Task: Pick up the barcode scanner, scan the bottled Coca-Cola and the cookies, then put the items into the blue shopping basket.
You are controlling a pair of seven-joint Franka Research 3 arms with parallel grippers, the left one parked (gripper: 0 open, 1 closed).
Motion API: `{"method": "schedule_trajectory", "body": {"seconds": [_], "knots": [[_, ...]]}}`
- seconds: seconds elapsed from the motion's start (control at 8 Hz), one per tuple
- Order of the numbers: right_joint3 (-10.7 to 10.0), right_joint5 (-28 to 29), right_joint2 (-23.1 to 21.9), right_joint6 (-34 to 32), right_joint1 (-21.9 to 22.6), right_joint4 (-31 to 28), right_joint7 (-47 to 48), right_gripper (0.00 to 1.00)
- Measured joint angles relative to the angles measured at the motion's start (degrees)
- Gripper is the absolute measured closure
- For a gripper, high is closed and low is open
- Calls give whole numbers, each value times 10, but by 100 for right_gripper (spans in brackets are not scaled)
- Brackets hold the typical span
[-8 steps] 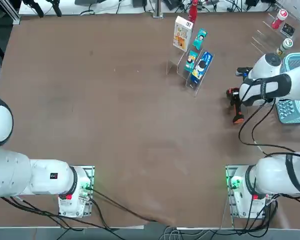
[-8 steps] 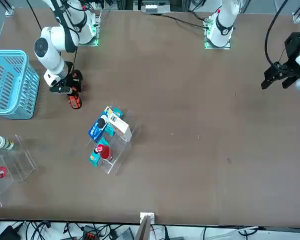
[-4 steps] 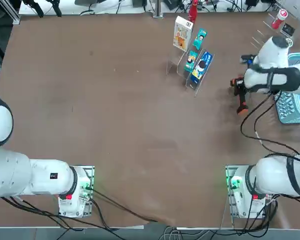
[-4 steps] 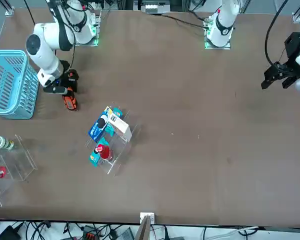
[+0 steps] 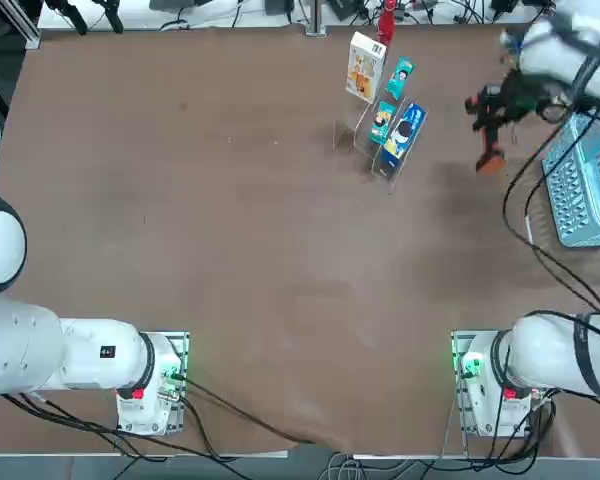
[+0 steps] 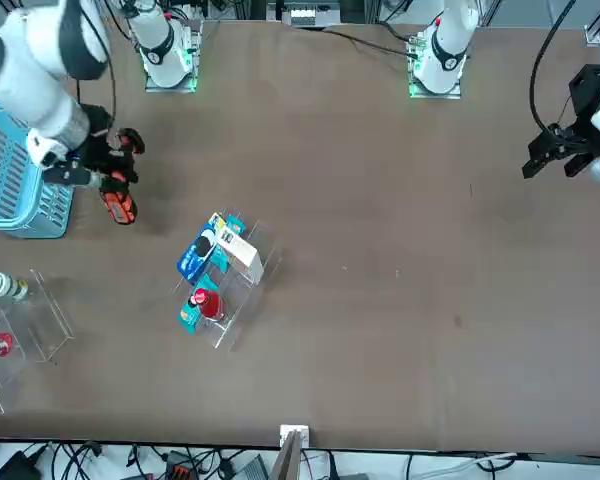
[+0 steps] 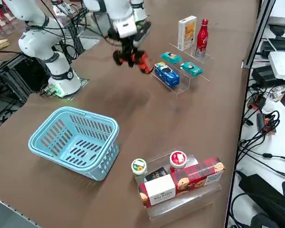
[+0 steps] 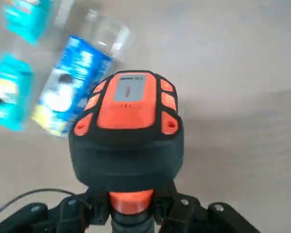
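Above the desk (image 5: 230,250), at about 1 o'clock in the top view, the right gripper (image 8: 132,206) has its jaws clamped on the scanner (image 8: 127,131), off the surface. The cola (image 7: 202,37) and cookies (image 7: 186,32) stand at 10 o'clock of it on a clear rack (image 5: 370,140); the basket (image 5: 588,180) is at 4 o'clock. Risk: the grip sits low on the handle, so the scanner may twist, or its head may hit the blue packet (image 8: 68,92) on the rack.

The right arm reaches out raised above the table, its right gripper (image 8: 131,213) jaws clamped around the barcode scanner (image 8: 127,136).
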Motion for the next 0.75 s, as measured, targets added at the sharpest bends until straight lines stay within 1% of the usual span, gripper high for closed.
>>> {"method": "schedule_trajectory", "body": {"seconds": [0.12,0.25,0.5,0.62,0.75], "knots": [[2,44,18,-9,5,27,-1,57],[3,98,39,-9,6,41,-3,57],[2,221,76,-9,7,55,-28,57],[0,288,90,-9,7,58,-62,57],[-3,357,105,-9,5,59,-119,57]]}}
